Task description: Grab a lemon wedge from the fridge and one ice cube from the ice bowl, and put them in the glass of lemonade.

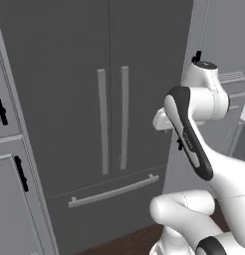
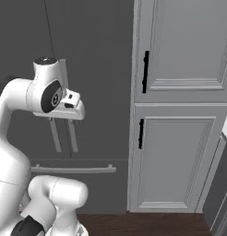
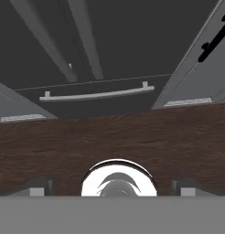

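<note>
1. The fridge (image 1: 69, 99) is tall and dark grey. It stands right in front of the robot, and both of its doors are shut.
2. Two long light-grey door handles (image 1: 113, 119) hang side by side down the middle of the fridge, one on each door.
3. Under the doors is the bottom drawer (image 1: 104, 209), and it is shut too. A long bar handle (image 1: 114, 191) runs across its top.
4. The gripper (image 3: 112, 189) is wide open. In the hand view its two small dark fingertips (image 3: 37, 188) stand far apart at the bottom. Nothing is between them, and they touch nothing.
5. The hand looks down and forward. It sees the brown wood floor (image 3: 109, 137) and then the drawer with its bar handle beyond it.
6. The white arm (image 1: 194, 144) bends up in front of the fridge. Its wrist is up high, to the right of the door handles in the left base view, near the fridge's right edge.
7. To the right of the fridge are tall light-grey cupboards (image 2: 180, 115), one above the other. Each has a short black handle (image 2: 145, 71) near its left edge, and both are shut.
8. To the left of the fridge are more light-grey cupboards (image 1: 10, 199) with black handles as well.
9. The wood floor runs along the bottom of the fridge and the cupboards.
</note>
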